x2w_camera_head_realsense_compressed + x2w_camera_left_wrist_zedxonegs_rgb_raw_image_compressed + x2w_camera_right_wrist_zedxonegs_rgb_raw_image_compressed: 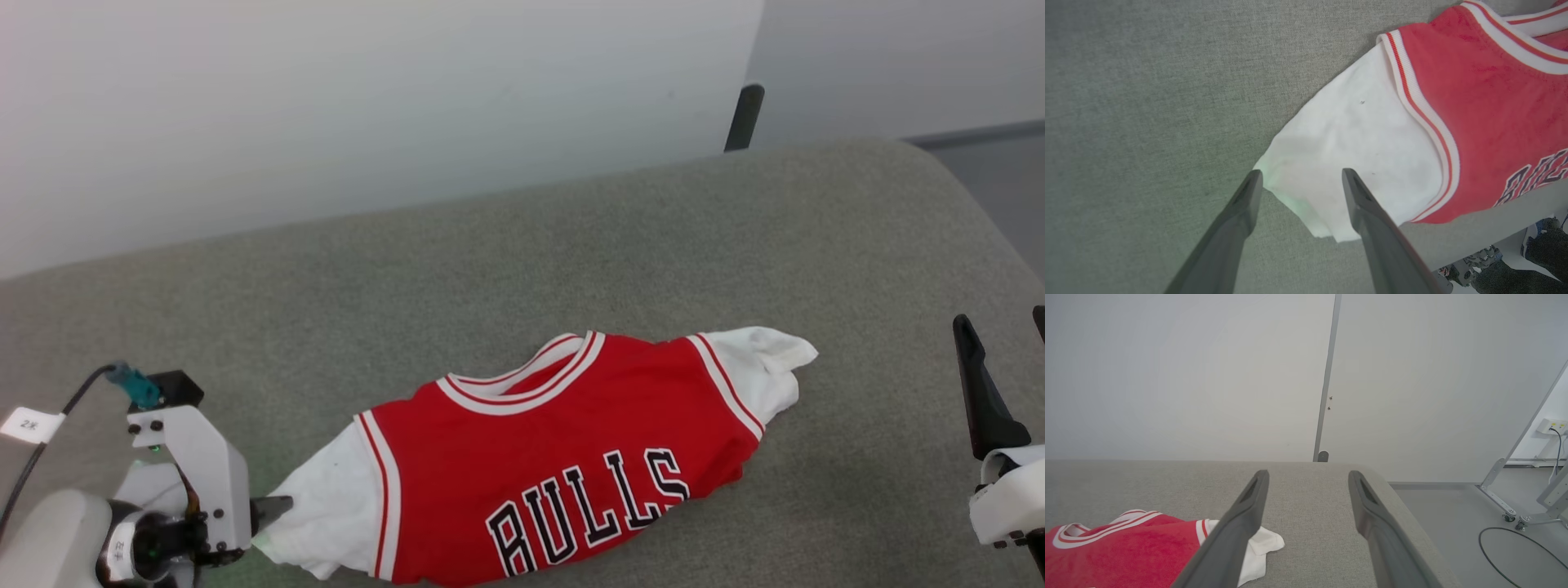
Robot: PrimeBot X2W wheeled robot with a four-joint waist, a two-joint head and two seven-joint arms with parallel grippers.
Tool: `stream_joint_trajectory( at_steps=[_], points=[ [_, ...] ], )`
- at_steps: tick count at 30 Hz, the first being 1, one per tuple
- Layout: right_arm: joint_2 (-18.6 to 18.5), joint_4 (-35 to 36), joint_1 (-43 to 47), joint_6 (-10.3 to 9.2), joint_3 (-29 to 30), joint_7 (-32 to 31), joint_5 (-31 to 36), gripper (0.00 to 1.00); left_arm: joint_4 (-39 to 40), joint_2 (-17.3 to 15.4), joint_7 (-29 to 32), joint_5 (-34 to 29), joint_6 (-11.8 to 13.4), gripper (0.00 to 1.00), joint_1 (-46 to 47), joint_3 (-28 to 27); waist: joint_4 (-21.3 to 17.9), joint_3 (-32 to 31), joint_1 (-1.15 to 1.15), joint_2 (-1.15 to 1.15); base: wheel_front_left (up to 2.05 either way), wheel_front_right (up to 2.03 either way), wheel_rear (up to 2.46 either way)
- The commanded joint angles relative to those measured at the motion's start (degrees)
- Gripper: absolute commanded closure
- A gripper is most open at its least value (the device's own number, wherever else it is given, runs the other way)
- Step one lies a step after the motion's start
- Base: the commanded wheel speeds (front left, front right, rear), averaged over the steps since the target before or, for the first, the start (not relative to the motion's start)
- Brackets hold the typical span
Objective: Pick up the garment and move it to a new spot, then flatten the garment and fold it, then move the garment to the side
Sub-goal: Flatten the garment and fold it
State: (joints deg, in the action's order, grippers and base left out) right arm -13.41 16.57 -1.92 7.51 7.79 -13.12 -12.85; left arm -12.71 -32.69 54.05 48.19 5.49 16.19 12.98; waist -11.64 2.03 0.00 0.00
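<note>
A red jersey shirt with white short sleeves (pixel 563 441) lay face up near the front of a grey, coarse-woven padded surface with a rounded corner (pixel 571 245). Its long axis ran sleeve to sleeve, slanting from the robot's near left up towards its far right. The red-and-white striped collar pointed away from the robot, and the black, white-outlined chest lettering sat on the nearer side, rising along the same slant. The red body looked soft and slightly humped, with a few shallow creases. The sleeve on the robot's right was bunched into a crumpled point, while the left sleeve lay flatter and tapered to a blunt end.

The left gripper (pixel 273 508) sat low at that left sleeve. In the left wrist view its two long dark fingers (pixel 1301 173) were spread apart and grasped nothing — one tip at the sleeve's outer corner, the other above the white cloth (pixel 1355 134). Whether either tip pressed the cloth could not be told.

The right gripper (pixel 1002 317) stood at the right edge of the head view, well apart from the shirt. Its fingers (pixel 1308 473) were parted and empty, pointing across the grey surface towards a plain pale wall panel (pixel 1188 375).
</note>
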Motion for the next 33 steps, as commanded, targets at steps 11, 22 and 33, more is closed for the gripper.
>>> stream_joint_trajectory(
  at_steps=[11,22,33],
  points=[
    [-0.6,-0.1,-3.2,-0.04,-0.2,0.1,-0.4,0.00,-9.2,-0.1,1.4,-0.9,-1.6,0.00,4.7,1.7,-1.3,5.2,0.00,0.00,0.00,0.00,0.00],
    [-0.9,0.2,-4.9,-0.04,-0.4,-1.8,-1.2,0.00,-15.5,3.0,5.5,2.6,-0.4,1.00,4.2,2.3,-1.0,6.7,0.00,0.00,0.00,0.00,0.00],
    [-5.1,-4.3,-10.8,-0.02,-5.7,-18.4,-9.5,0.00,-13.7,3.9,4.2,3.0,-1.6,1.00,8.8,2.1,0.6,8.8,0.00,0.00,0.00,0.00,0.00]
  ],
)
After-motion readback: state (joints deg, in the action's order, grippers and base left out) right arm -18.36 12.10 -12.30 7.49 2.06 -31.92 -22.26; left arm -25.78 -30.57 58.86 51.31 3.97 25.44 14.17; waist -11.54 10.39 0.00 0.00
